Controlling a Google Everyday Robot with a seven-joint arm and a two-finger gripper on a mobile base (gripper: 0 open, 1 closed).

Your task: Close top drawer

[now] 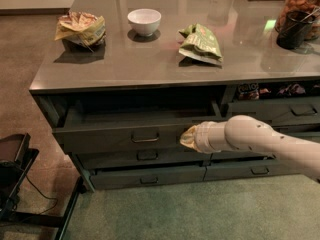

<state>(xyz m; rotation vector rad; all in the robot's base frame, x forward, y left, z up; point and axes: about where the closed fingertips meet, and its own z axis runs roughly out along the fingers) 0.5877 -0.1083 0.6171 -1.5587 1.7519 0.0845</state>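
The top drawer (110,136) is a wide dark grey-green drawer under the counter's left part. It stands pulled out a short way, with a dark gap showing above its front panel. Its small metal loop handle (145,136) sits at the panel's middle. My gripper (186,138) comes in from the right on a white arm and rests against the right part of the drawer's front panel, to the right of the handle.
A grey counter (150,64) carries a white bowl (144,21), a tan snack bag (80,29), a green snack bag (201,44) and a dark jar (295,21). Lower drawers (145,176) and narrower right drawers (285,111) stand below. A black stand (15,159) is at left on the floor.
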